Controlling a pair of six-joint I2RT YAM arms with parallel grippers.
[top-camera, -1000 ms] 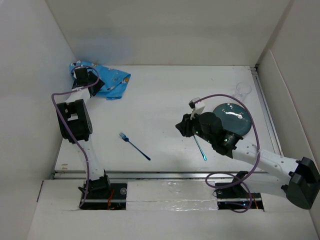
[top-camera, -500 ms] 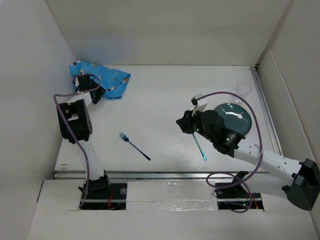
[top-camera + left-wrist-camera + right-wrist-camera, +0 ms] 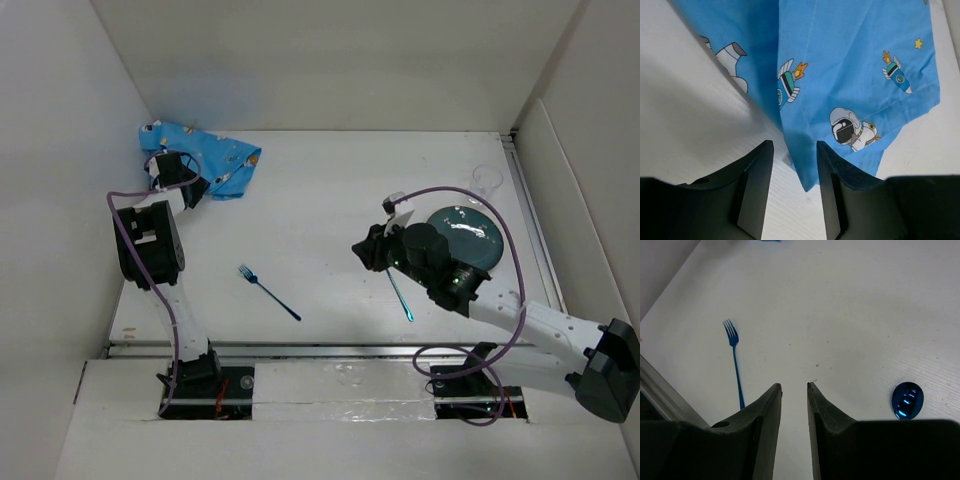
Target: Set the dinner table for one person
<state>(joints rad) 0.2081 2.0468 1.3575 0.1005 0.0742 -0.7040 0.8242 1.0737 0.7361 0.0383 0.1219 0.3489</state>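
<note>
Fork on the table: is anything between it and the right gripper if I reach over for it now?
Nothing visible. Only bare table lies between the right gripper and the fork. The spoon lies on the gripper's other side, out of that path.

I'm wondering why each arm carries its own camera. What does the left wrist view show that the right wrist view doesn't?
Only the left wrist view shows the blue cartoon-printed cloth placemat, with its astronaut and rockets; its edge is seen between the fingers of the left pincer. Only the right wrist view shows the blue metal fork and the shiny blue spoon bowl, beyond the right pincer, which holds nothing. Both show the large matte white dinner table and a pair of dark fingers.
</note>
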